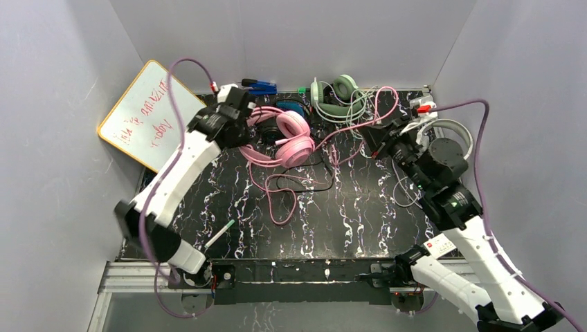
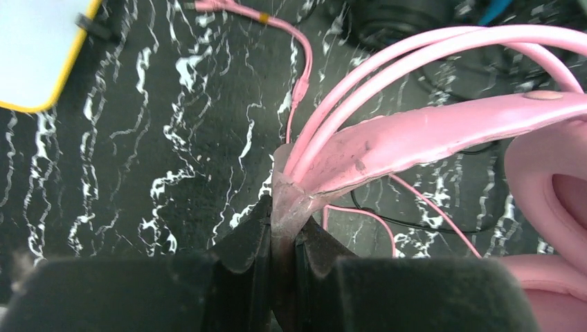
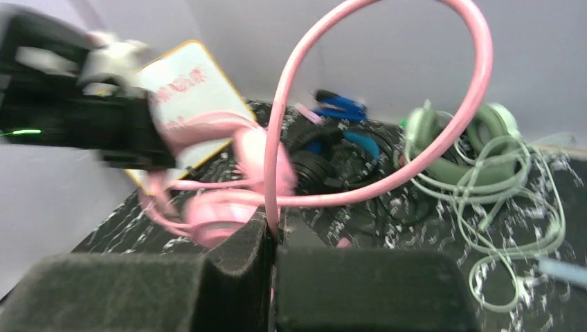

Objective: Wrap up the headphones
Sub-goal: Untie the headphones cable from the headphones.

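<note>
Left gripper (image 2: 282,232): clamped tight on the headband of the pink headset (image 1: 291,135), which is held up toward 12 o'clock above the marbled table (image 1: 360,221). Right gripper (image 3: 274,232): pinched closed on the pink cord (image 3: 484,69), which loops upward. Green headset (image 1: 336,97) lies at 1 o'clock, untouched.

Yellow-edged whiteboard (image 1: 149,114) propped at black marbled table (image 1: 360,221) corner

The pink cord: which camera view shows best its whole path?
The top external view: the pink cord shows from the pink headphones to the right gripper. Right wrist shows one pinched loop; left wrist, a short stretch.
</note>
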Motion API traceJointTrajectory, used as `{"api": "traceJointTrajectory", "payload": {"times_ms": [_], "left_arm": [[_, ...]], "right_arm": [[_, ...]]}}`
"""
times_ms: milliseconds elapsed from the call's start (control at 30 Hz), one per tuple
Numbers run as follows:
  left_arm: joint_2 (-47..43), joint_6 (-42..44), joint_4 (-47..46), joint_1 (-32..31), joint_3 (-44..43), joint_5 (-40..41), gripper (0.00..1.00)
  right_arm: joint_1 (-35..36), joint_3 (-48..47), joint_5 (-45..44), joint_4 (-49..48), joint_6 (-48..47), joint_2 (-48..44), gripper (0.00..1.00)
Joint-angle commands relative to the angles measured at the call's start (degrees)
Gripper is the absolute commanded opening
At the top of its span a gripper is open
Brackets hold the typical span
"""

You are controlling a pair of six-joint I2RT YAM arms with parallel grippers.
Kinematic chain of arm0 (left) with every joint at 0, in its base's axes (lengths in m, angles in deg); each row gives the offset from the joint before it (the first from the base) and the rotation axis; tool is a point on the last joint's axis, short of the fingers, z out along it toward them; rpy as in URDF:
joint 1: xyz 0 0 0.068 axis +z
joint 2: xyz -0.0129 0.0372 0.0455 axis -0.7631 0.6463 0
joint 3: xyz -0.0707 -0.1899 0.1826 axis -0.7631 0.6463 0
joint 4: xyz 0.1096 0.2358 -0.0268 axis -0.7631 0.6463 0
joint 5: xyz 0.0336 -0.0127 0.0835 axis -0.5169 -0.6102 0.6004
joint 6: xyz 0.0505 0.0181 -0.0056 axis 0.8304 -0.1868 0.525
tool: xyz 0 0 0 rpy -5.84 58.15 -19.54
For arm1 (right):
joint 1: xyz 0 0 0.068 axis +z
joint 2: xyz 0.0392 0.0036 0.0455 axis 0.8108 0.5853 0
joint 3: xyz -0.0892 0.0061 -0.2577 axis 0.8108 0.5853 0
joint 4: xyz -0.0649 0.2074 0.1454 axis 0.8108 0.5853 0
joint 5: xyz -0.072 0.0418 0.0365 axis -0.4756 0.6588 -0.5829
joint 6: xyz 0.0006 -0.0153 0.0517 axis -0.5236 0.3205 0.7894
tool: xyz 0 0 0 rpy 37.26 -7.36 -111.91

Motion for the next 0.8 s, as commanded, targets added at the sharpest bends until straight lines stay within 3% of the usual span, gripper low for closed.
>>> {"api": "traceJointTrajectory", "payload": {"times_ms": [0,200,333,533,767], "left_arm": [[7.0,-5.0,2.4,2.4,-3.3,-6.3,0.0],[11.0,-13.3,2.0,2.7,-2.4,-8.7,0.0],[12.5,-13.3,1.9,2.6,-3.7,-12.5,0.0],[10.7,-14.4,0.5,2.6,-2.1,-10.0,0.0],[7.6,-16.7,-5.4,2.6,1.5,-9.5,0.0]], "right_arm": [[0.1,-10.5,16.7,3.3,-6.9,3.2,0.01],[0.1,-24.0,41.4,11.4,-6.0,15.6,0.01],[0.2,-28.0,45.3,16.2,-6.3,23.1,0.01],[0.5,-31.2,53.7,19.4,-5.8,28.8,0.01],[4.5,-35.6,61.9,30.6,-11.3,34.5,0.01]]}}
